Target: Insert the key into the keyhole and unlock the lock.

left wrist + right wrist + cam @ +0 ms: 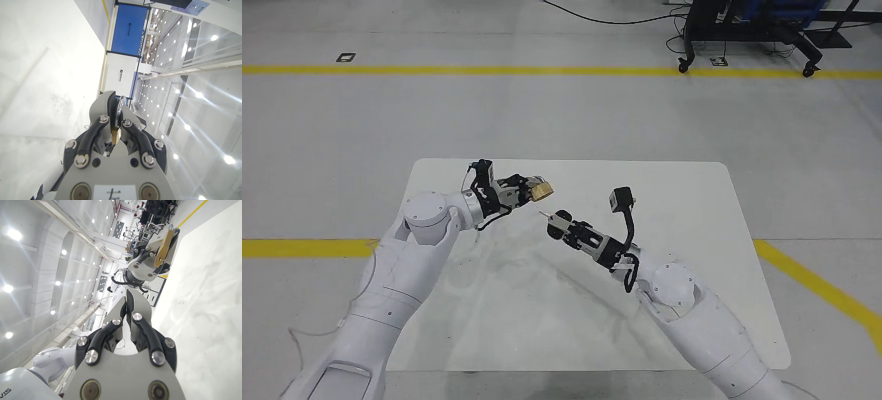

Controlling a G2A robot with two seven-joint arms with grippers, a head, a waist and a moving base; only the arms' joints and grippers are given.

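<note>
My left gripper [530, 189] holds a brass padlock [540, 188] in the air above the far left part of the white table [692, 200]. In the left wrist view the brass body [115, 135] and its silver shackle [120, 106] sit clamped between the fingers. The right wrist view shows the padlock [164, 248] end-on, its keyhole [160, 259] facing my right gripper. My right gripper [554, 220] hovers a short gap to the right of the lock, shut on the key, whose thin tip [545, 213] points toward the lock. The key is apart from the keyhole.
A black wheeled frame [752, 30] stands on the floor far behind the table, beyond a yellow floor line [442, 70]. The table's near and right parts [542, 320] are bare.
</note>
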